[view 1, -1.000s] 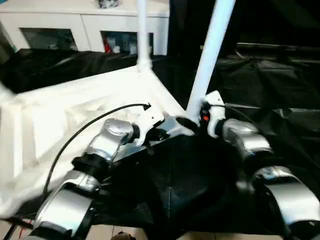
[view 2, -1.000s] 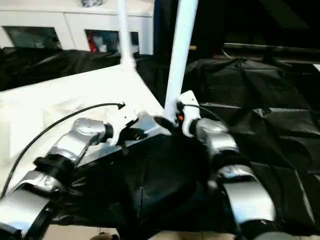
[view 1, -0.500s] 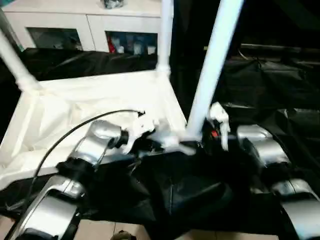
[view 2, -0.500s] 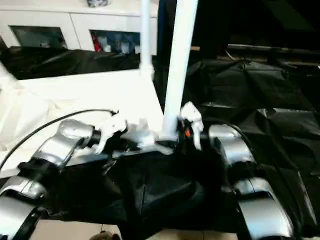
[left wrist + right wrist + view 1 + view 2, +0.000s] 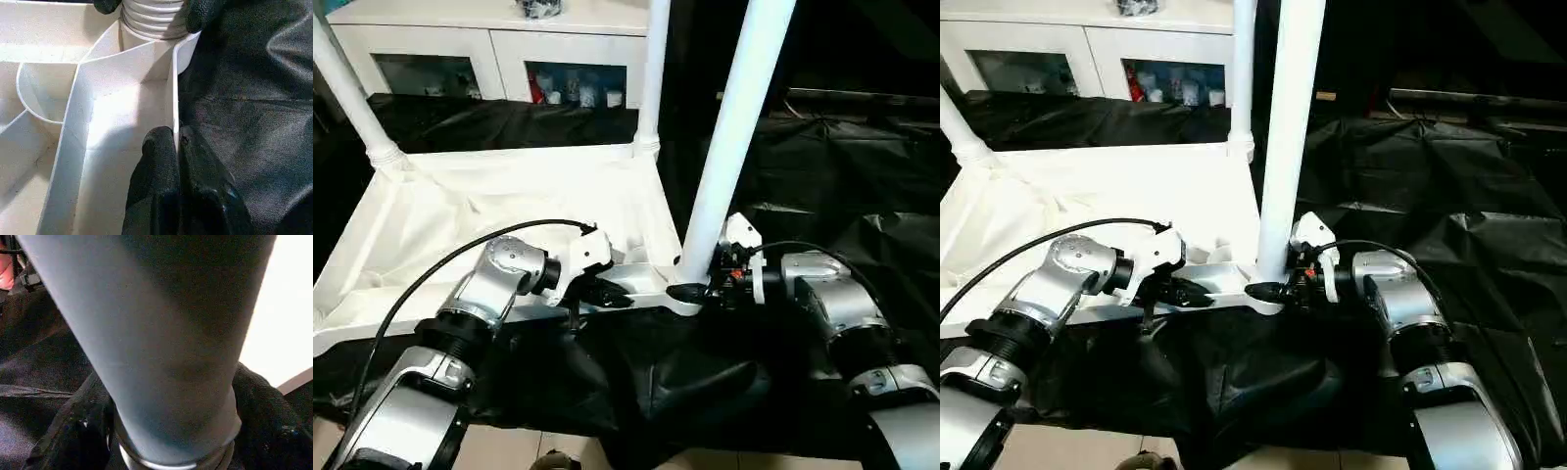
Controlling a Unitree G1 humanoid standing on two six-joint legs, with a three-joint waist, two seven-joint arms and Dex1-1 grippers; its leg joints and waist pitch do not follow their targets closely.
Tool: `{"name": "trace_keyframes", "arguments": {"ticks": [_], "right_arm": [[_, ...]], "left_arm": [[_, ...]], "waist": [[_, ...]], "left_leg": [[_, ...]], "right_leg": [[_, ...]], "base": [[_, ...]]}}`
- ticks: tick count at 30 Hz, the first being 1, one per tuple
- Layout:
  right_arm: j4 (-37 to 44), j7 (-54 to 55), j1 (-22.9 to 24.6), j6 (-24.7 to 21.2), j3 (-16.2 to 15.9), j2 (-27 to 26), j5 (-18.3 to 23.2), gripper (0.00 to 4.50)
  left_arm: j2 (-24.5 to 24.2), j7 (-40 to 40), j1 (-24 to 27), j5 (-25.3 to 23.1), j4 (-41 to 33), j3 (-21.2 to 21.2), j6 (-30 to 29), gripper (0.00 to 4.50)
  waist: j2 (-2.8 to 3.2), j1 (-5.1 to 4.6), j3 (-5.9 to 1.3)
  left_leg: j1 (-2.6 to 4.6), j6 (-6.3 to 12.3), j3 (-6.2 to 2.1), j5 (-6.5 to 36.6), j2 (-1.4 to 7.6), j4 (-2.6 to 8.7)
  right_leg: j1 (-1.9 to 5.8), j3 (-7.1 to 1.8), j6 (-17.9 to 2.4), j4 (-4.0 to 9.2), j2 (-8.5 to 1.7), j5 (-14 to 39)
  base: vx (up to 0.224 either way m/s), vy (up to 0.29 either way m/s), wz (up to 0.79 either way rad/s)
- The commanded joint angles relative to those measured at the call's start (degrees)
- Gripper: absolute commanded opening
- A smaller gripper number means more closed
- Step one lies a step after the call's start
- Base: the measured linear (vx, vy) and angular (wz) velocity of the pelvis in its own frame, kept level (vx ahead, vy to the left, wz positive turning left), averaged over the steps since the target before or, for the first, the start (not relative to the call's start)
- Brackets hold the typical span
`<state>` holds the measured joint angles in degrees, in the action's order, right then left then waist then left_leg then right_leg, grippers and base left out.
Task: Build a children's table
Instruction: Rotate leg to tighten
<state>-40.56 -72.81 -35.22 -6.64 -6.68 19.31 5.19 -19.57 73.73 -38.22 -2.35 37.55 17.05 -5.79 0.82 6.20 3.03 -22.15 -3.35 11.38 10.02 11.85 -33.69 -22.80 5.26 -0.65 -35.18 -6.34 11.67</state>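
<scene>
The children's table top lies upside down on black cloth, ribbed underside up. Legs stand in its far left and far right corner sockets. A third leg rises from the near right corner. My right gripper wraps that leg's base; in the right wrist view a finger presses on each side of the leg. My left gripper is shut on the top's near rim. In the left wrist view its fingers pinch the thin rim wall, close to the leg's ribbed base.
A white cabinet with glass doors stands along the back. Crumpled black cloth covers the surface to the right and in front. A black cable arcs from my left forearm over the table top. Pale floor shows at the near edge.
The table top has turned, bringing the far left leg into the picture. My right gripper's fingers have drawn in around the near right leg's base. My left gripper keeps its hold on the rim.
</scene>
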Motion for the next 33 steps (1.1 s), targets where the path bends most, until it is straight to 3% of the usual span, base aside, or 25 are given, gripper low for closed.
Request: {"name": "trace_keyframes", "arguments": {"ticks": [1,4,6,7,8,10,13,18,20,22,25,28,31,33], "right_arm": [[1.04,0.56,1.03,-1.49,-1.79,-1.82,0.55,2.78],[-2.08,7.82,0.4,-2.08,0.04,-4.06,-0.15,2.77],[-6.67,17.27,-1.12,-1.78,2.05,-6.41,-1.17,2.77],[-7.04,18.09,-1.26,-1.8,2.23,-6.61,-1.24,2.77],[-10.94,26.81,-2.69,-2.26,4.08,-8.86,-1.67,2.77],[-11.37,27.91,-2.85,-2.37,4.3,-9.16,-1.71,2.76],[-14.4,35.94,-4.08,-3.06,5.99,-11.54,-1.57,2.76],[-18.12,45.37,-5.44,-2.44,7.34,-16.23,-1.75,2.76],[-18.98,45.5,-5.75,-1.66,7.38,-17.58,-1.81,3.32],[-19.4,45.09,-6.11,-1.37,7.54,-17.68,-1.65,3.48],[-19.09,43.43,-6.57,-0.21,7.32,-17.14,-1.63,3.8],[-18.06,39.98,-6.45,0.75,6.94,-16.29,-1.37,3.8],[-12.71,24.17,-3.77,5.11,3.35,-11.38,-1.1,3.8],[-11.54,21.02,-3.1,5.17,2.66,-10.25,-0.88,3.8]], "left_arm": [[2.1,0.32,-0.21,1.25,-1.09,0.74,0.15,0.0],[3.72,-2.62,-0.88,1.79,-0.49,-0.66,-1.96,0.0],[5.29,-6.85,-1.97,1.22,0.97,-1.53,-3.11,0.0],[5.42,-7.25,-2.07,1.14,1.12,-1.58,-3.19,0.0],[7.15,-12.13,-3.23,0.06,2.99,-2.05,-3.61,0.0],[7.4,-12.81,-3.39,-0.11,3.25,-2.09,-3.62,0.0],[9.56,-18.45,-4.54,-1.17,5.12,-2.58,-4.32,0.0],[13.58,-28.13,-5.83,-3.27,7.19,-2.98,-5.13,0.0],[14.38,-28.95,-5.6,-3.72,6.98,-2.53,-4.28,0.0],[14.27,-27.8,-5.29,-3.63,6.64,-2.3,-3.77,0.0],[13.26,-24.26,-4.38,-3.44,5.71,-1.42,-2.63,0.0],[12.35,-21.39,-3.67,-2.94,4.92,-0.88,-1.66,0.0],[8.71,-9.65,-0.93,-0.15,0.73,0.81,-1.09,0.0],[8.03,-7.58,-0.47,0.48,-0.16,1.09,-1.23,0.0]], "waist": [[0.04,-0.11,-4.33],[0.07,-0.16,-4.21],[-0.15,-0.53,-4.0],[0.05,-0.91,-3.91],[0.01,-1.32,-3.89],[-0.03,-1.6,-3.81],[-0.05,-1.78,-3.77],[0.07,-1.9,-3.62],[0.12,-1.93,-3.16],[0.04,-1.95,-3.31],[0.03,-1.9,-3.52],[0.03,-1.89,-3.66],[-0.09,-1.44,-3.94],[-0.09,-1.28,-4.18]], "left_leg": [[1.34,4.51,-0.62,6.91,1.88,3.42],[1.3,4.08,-0.59,7.36,1.83,3.47],[1.32,2.41,-0.69,9.74,1.81,3.78],[1.49,1.27,-0.75,11.07,1.76,3.96],[1.42,0.43,-0.86,11.85,1.68,4.06],[1.62,-0.4,-0.96,13.48,1.63,4.19],[1.49,0.13,-0.81,12.46,1.63,4.12],[1.73,-0.6,-0.94,14.73,1.62,4.38],[2.21,-1.02,-0.98,18.6,1.55,4.68],[2.23,-1.1,-1.14,19.31,1.51,4.73],[1.93,-0.59,-1.15,17.14,1.63,4.82],[1.78,0.16,-1.05,15.76,1.57,4.67],[1.4,2.51,-0.82,11.39,1.71,4.15],[1.26,4.38,-0.61,8.14,1.71,3.71]], "right_leg": [[3.05,-2.61,-16.63,2.76,-2.53,-2.04],[2.93,-2.61,-16.54,2.83,-2.52,-0.98],[2.91,-2.65,-15.85,3.25,-2.65,3.27],[2.75,-2.73,-15.52,3.52,-2.71,5.61],[2.87,-2.74,-14.95,3.66,-2.73,7.23],[2.79,-2.75,-13.68,4.12,-2.77,10.44],[2.61,-2.92,-13.45,4.07,-2.67,8.74],[2.49,-2.85,-12.49,4.52,-2.66,11.75],[2.23,-2.8,-11.33,5.37,-2.78,17.29],[2.42,-2.77,-10.64,5.53,-2.89,18.83],[2.54,-2.87,-11.06,5.05,-2.69,14.32],[2.73,-2.87,-11.85,4.76,-2.68,11.63],[3.33,-2.75,-13.75,3.93,-2.62,4.32],[3.35,-2.77,-15.31,3.07,-2.39,-1.66]], "base": [[0.0,0.0,0.0],[0.0,0.0,0.0],[0.0,0.0,0.0],[0.0,0.0,0.0],[0.0,0.0,0.0],[0.0,0.0,0.0],[0.0,0.0,0.0],[0.0,0.0,0.0],[0.0,0.0,0.0],[0.0,0.0,0.0],[0.0,0.0,0.0],[0.0,0.0,0.0],[0.0,0.0,0.0],[0.0,0.0,0.0]]}}
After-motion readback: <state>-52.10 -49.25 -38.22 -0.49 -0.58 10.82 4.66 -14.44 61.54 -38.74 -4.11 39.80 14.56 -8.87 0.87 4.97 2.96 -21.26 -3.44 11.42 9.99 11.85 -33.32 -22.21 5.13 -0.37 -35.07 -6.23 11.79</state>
